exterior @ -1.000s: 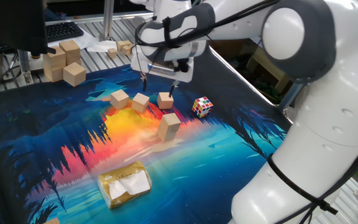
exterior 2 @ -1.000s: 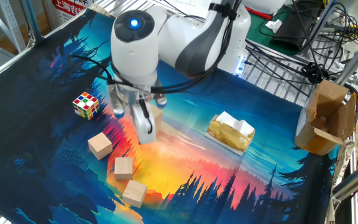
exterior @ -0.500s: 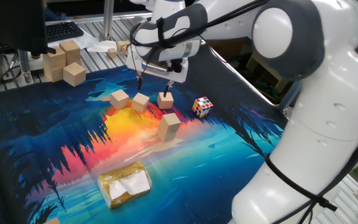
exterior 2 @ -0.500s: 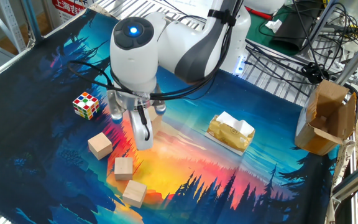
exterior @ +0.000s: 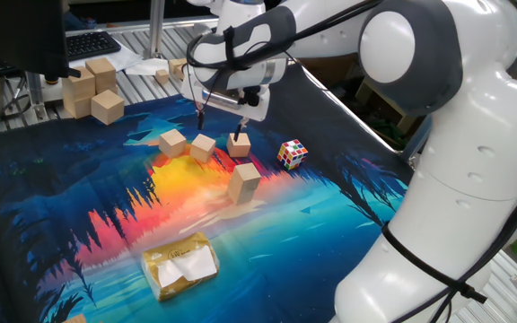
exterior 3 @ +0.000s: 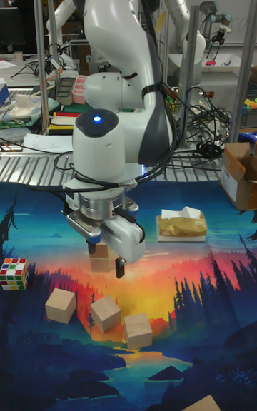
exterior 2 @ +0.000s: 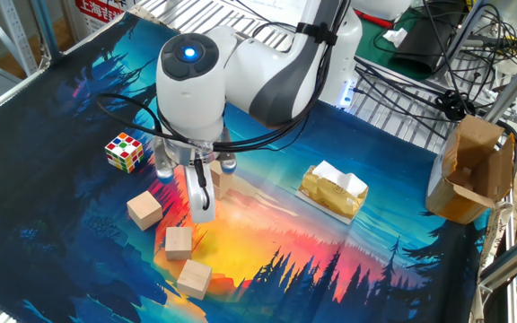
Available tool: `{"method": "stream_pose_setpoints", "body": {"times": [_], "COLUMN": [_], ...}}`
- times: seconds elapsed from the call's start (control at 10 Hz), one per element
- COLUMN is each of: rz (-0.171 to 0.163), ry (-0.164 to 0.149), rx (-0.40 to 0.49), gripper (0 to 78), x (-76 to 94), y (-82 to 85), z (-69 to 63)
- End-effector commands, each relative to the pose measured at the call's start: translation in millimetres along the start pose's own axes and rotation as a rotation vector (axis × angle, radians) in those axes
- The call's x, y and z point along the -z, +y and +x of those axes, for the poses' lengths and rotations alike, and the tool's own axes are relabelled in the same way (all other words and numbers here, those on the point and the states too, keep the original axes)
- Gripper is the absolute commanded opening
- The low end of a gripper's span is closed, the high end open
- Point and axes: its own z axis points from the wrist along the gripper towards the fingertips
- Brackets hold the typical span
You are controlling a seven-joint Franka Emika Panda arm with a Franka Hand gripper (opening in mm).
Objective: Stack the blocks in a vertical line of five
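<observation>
The gripper (exterior: 222, 120) hangs open and empty above the mat (exterior: 79, 215), its fingers spread over the row of loose blocks. Three single blocks (exterior: 202, 147) lie side by side there. Just in front of them stands a stack of two blocks (exterior: 244, 181), with a puzzle cube (exterior: 293, 153) off to one side.

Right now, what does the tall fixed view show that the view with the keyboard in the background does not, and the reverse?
Only the tall fixed view shows a second robot arm in the background. Only the keyboard view shows the larger wooden blocks and the keyboard on the metal rack. Both show the gripper above the mat, three loose blocks, the two-block stack, the puzzle cube and the tissue pack.
</observation>
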Motion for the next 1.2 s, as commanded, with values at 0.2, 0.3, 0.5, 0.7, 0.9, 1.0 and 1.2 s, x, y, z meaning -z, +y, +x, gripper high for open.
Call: {"method": "stream_pose_setpoints", "body": {"times": [0.2, 0.3, 0.5, 0.7, 0.9, 1.0, 1.2], "rz": [0.002, 0.002, 0.002, -0.008, -0.017, -0.019, -0.029], "ry": [-0.005, -0.005, -0.007, 0.012, 0.030, 0.032, 0.041], "rx": [-0.029, -0.030, -0.038, -0.047, -0.062, -0.060, -0.051], "gripper": [77.4, 77.4, 77.4, 77.4, 77.4, 77.4, 77.4], "x": [1.5, 1.7, 1.7, 1.7, 1.7, 1.7, 1.7], "y": [0.6, 0.6, 0.6, 0.6, 0.6, 0.6, 0.6], "z": [-0.2, 0.0, 0.0, 0.0, 0.0, 0.0, 0.0]}}
